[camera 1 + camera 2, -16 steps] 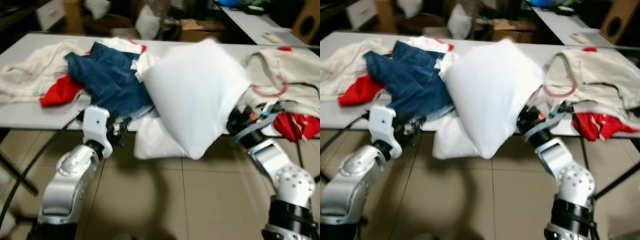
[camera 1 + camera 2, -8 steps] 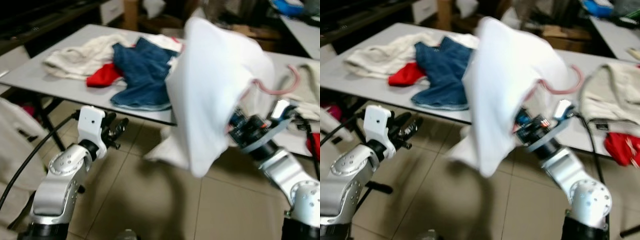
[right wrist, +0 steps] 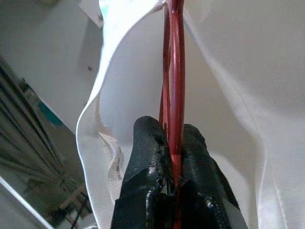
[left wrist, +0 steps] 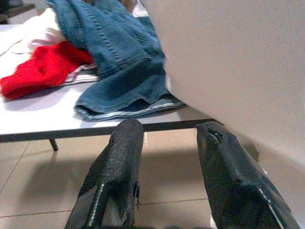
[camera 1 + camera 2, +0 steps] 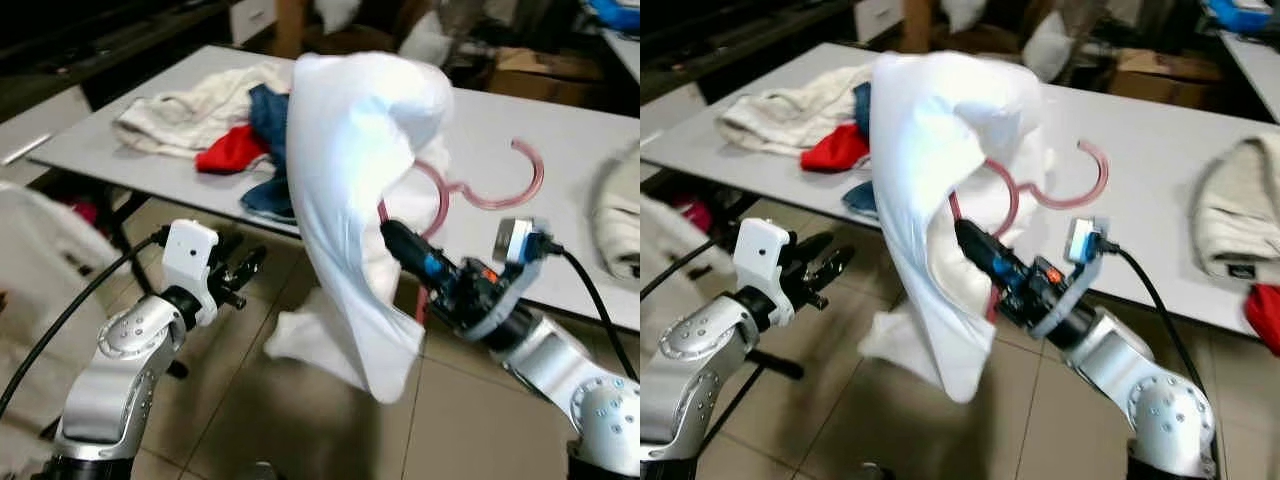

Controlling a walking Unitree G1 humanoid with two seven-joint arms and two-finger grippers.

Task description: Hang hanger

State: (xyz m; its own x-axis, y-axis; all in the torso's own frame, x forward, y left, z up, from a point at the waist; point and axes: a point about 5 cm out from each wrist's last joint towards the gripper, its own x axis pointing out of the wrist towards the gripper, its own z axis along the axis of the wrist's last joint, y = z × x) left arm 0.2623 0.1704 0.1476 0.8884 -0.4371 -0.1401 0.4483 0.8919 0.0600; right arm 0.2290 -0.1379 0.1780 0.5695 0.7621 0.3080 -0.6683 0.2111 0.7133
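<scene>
A red-pink plastic hanger (image 5: 520, 180) sits inside a white garment (image 5: 350, 180), its hook sticking out above the table (image 5: 520, 110). My right gripper (image 5: 392, 235) is shut on the hanger's wire (image 3: 175, 71) from below, inside the garment's opening. It holds both up in front of the table edge. The garment's lower end hangs free over the floor. My left gripper (image 5: 248, 272) is open and empty. It is low at the left, just short of the table edge. Its two fingers (image 4: 124, 143) point under the table toward the jeans (image 4: 114, 62).
On the table's far left corner lies a heap of a cream garment (image 5: 190, 100), a red cloth (image 5: 232, 150) and the jeans (image 5: 268, 120). Another cream garment (image 5: 620, 215) lies at the right edge. A pale cloth (image 5: 30, 260) fills the left foreground. Tiled floor lies below.
The camera has swung and the table looks different. The white garment, first bunched at the table edge, now hangs free from the hanger, whose hook has come into fuller sight. The left gripper stays open.
</scene>
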